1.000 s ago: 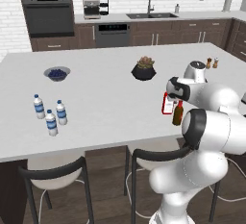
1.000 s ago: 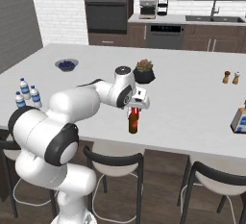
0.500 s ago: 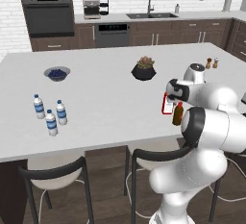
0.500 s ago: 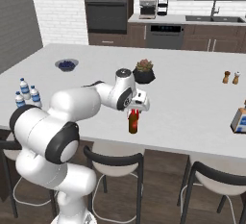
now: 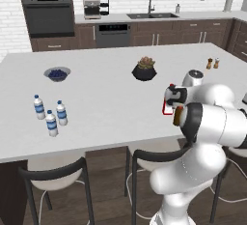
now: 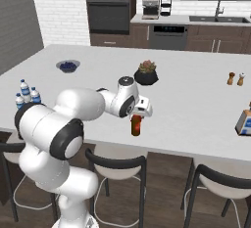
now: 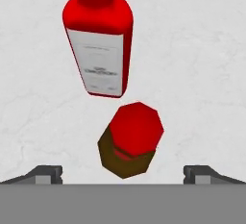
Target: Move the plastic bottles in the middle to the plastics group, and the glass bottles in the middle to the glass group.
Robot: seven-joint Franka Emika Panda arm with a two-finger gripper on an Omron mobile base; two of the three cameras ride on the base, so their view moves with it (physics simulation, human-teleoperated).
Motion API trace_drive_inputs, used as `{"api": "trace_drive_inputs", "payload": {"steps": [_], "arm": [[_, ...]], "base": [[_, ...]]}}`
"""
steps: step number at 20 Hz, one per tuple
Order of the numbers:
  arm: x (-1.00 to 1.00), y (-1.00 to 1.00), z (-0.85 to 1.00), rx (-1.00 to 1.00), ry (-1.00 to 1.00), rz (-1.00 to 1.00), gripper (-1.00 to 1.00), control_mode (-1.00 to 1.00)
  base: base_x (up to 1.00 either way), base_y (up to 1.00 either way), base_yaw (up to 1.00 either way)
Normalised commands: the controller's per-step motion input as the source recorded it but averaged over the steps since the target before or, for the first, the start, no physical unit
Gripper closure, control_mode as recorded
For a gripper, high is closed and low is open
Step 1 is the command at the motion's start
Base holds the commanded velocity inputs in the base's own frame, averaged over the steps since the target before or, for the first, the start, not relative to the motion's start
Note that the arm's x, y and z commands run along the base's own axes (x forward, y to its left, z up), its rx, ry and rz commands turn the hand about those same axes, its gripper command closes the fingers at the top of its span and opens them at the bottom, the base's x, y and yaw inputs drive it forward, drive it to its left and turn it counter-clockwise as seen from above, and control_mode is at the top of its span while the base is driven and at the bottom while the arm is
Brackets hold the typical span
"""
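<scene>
While my gripper [image 7: 123,172] hung with its jaws spread wide and empty, a brown bottle with red cap [image 7: 130,143] stood between my fingertips [image 7: 45,172], just beside the red bottle [image 7: 98,40].

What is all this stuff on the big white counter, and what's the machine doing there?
Water bottles: three, clear with blue caps and blue bands, clustered at the counter's left end.
Red bottle: one, red with a white label, near the front edge.
Brown bottle: one, dark brown with a red cap, beside the red bottle, under the hand.
Potted plant: one, dark pot, mid-counter.
Bowl: one, grey, holding blue fruit, towards the back left.
Small brown bottles: two, far right.
Box: one, blue and white, at the right edge.
Stools: dark, along the front.
Robot arm: white; fingers spread open over the brown bottle.
</scene>
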Motion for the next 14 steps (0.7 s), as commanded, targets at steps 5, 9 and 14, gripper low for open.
{"api": "trace_drive_inputs", "payload": {"steps": [5, 9, 14], "arm": [[0.15, 0.00, -0.12, 0.00, -0.01, 0.00, -1.00, -1.00], [0.04, 0.00, 0.00, 0.00, -0.02, -0.04, -1.00, -1.00], [0.17, 0.00, 0.00, 0.00, -0.02, -0.08, -1.00, -1.00]], "base": [[0.00, 0.00, 0.00], [0.00, 0.00, 0.00], [0.00, 0.00, 0.00]]}}
